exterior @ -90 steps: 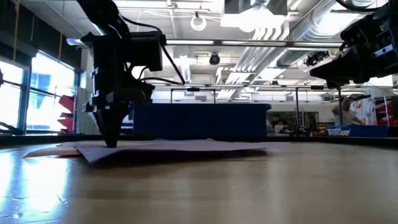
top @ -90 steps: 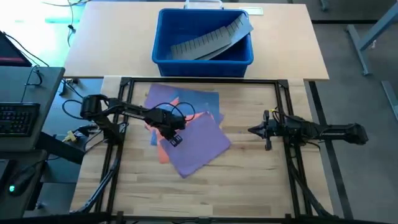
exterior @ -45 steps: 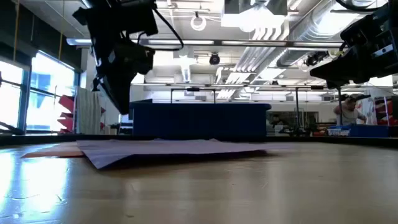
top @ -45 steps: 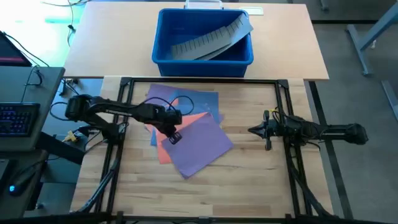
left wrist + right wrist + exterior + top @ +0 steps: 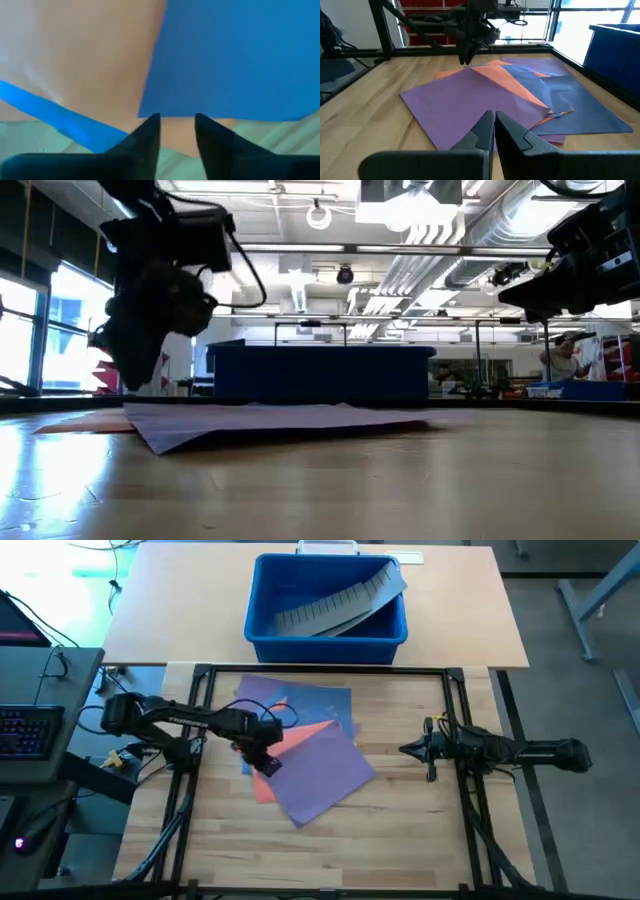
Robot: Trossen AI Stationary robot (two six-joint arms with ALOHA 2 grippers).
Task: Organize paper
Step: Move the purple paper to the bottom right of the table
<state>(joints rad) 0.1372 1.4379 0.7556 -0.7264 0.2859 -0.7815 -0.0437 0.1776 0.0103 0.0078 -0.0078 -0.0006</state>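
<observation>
A loose, overlapping pile of paper lies flat on the wooden table left of centre. A purple sheet (image 5: 322, 775) is on top, with an orange sheet (image 5: 300, 735) and a blue sheet (image 5: 322, 705) under it. My left gripper (image 5: 267, 767) hovers just above the pile's left edge, pointing down. It is open, and the left wrist view (image 5: 177, 120) shows nothing between its fingers. My right gripper (image 5: 403, 750) waits shut to the right of the pile, clear of the table and pointing toward the pile (image 5: 490, 95).
A blue bin (image 5: 327, 632) holding a grey ridged strip (image 5: 340, 602) stands on the far table behind the work area. A black frame (image 5: 330, 670) borders the wooden top. Bare wood lies near and to the right of the pile.
My left gripper, whose tips stood on the pile's left part a second ago, has risen off it. It has then gone a little toward the table's left edge and come lower again. The top purple sheet has shifted a little to the right.
</observation>
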